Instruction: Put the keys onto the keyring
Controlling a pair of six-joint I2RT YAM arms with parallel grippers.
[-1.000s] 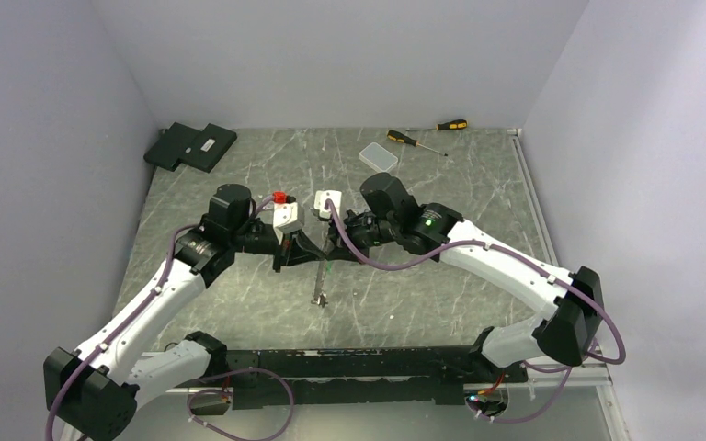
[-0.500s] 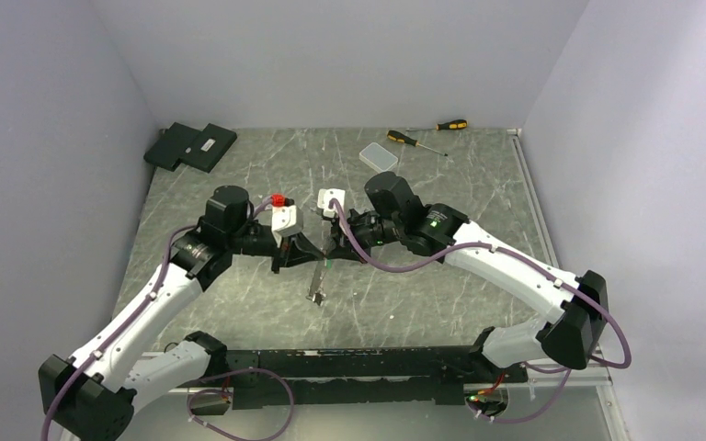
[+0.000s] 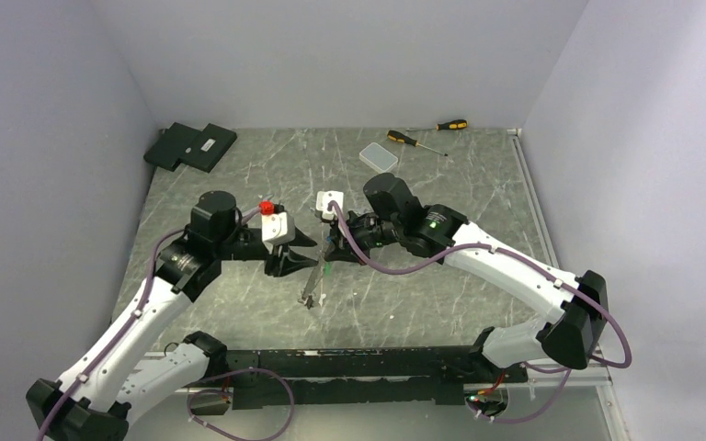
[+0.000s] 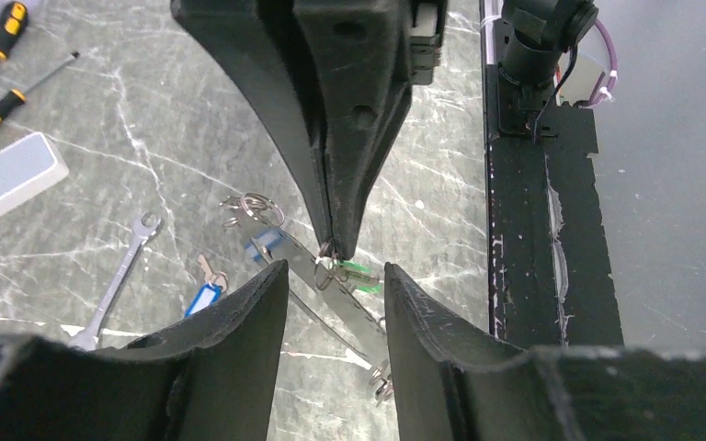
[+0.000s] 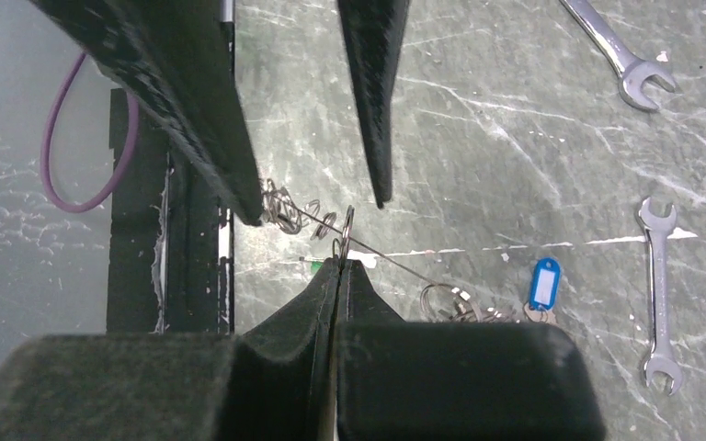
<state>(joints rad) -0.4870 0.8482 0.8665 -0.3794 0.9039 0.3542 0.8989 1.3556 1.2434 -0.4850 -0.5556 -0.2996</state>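
My right gripper [image 3: 328, 253] [image 5: 340, 264] is shut on a small metal ring, held above the table. The keyring, a pale grey band [image 4: 358, 317], hangs from that point, clear of the table [image 3: 313, 285]; in the right wrist view it shows edge-on as a thin line [image 5: 395, 264]. My left gripper [image 3: 305, 250] [image 4: 335, 268] is open, its fingers on either side of the band and the right gripper's tip [image 4: 338, 246], touching neither. A blue-tagged key [image 4: 204, 296] [image 5: 542, 281] lies on the table.
Small rings [image 4: 250, 207] and a ring cluster [image 5: 460, 301] hang on the held band. Silver spanners [image 4: 119, 283] [image 5: 657, 294] lie nearby. A clear box [image 3: 379, 157], two screwdrivers [image 3: 415, 141] and black boxes [image 3: 191, 145] lie at the back. The black base rail [image 3: 349, 363] runs along the front.
My left arm has moved only a little, its gripper still beside the right one. The hanging band's lower end has swung slightly left. My right arm has barely moved.
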